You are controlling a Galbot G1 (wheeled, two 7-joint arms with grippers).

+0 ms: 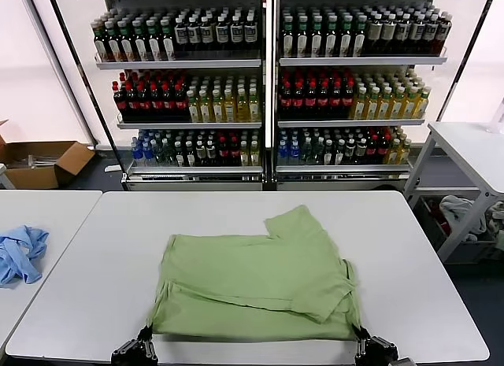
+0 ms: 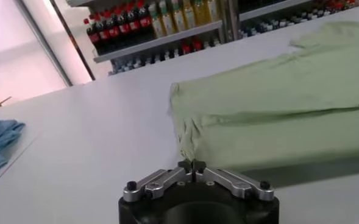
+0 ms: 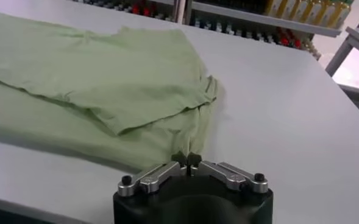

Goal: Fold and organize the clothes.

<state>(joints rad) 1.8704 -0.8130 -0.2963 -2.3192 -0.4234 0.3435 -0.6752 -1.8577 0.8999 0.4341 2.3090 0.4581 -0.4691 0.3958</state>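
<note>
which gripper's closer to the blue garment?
Left. Left gripper sits at the shirt's near left corner, on the blue garment's side; right gripper is at the opposite near corner.

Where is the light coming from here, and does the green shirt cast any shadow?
Head view: bright white panels glow behind the shelves. Left wrist view: the green shirt throws a dark shadow on the table under its near edge. Right wrist view: a softer shadow there.

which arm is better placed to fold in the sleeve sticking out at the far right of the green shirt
Right. The light green cotton shirt has its loose sleeve on that side, and the right end effector sits at the near right corner; the left end effector is across the shirt.
</note>
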